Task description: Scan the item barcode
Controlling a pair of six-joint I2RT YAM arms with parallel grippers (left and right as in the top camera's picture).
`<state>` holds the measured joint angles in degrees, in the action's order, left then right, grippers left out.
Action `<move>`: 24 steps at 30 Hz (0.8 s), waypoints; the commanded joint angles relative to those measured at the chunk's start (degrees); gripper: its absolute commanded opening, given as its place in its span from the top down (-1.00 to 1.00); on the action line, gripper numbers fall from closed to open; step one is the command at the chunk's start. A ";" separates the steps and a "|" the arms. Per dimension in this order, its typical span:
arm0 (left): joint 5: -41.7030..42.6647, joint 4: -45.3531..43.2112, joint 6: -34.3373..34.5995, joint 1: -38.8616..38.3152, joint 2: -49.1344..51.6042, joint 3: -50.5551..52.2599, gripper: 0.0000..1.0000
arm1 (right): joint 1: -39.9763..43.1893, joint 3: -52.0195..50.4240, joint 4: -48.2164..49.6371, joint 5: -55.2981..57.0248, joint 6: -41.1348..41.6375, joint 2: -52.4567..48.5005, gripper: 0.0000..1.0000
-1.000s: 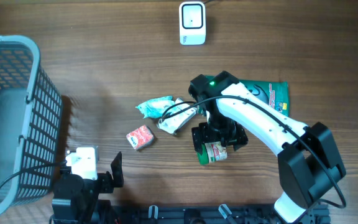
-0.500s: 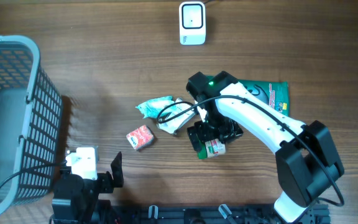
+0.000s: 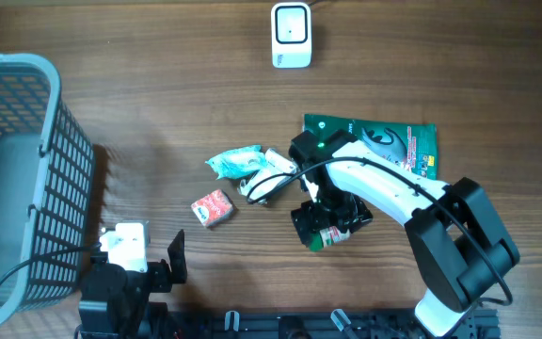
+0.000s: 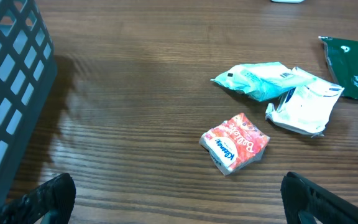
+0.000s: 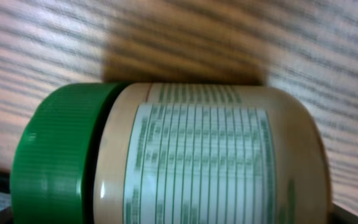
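Under the wide-spread right fingers (image 3: 302, 219), a green-lidded jar (image 5: 185, 155) on its side; left fingers (image 4: 48, 198) likewise apart.

matt wood-grain table (image 3: 158, 85), ribbed green plastic lid (image 5: 48, 155) on a smooth paper-labelled jar (image 5: 216, 162), grey-blue plastic basket (image 3: 75, 188)

"Kleenex" stands on the small red packet (image 4: 235, 151); the jar (image 5: 197, 162) label's print is unreadable.

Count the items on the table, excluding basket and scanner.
5: teal packet and white packet mid-table, red tissue pack below-left, green bag right, green-lidded jar at the right gripper.
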<state>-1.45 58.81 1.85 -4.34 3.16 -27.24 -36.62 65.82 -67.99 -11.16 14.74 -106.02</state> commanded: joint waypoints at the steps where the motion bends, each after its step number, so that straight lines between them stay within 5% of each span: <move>1: -0.13 -0.11 0.35 0.17 -0.09 0.24 -1.00 | -0.17 -0.33 1.29 -0.83 0.92 -1.16 -1.00; 13: -0.13 -0.11 0.35 0.17 -0.09 0.24 -1.00 | -0.17 -0.33 6.43 -0.98 1.97 -7.19 -1.00; 19: -0.13 -0.11 0.35 0.17 -0.09 0.24 -1.00 | -0.15 -0.26 5.79 -0.98 3.19 -7.41 -0.56; 24: -0.13 -0.11 0.35 0.17 -0.09 0.24 -1.00 | -0.15 3.58 1.99 -2.78 8.24 -7.41 -0.51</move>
<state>-1.45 58.81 1.85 -4.34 3.16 -27.24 -36.62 66.50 -64.34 -11.60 20.21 -111.53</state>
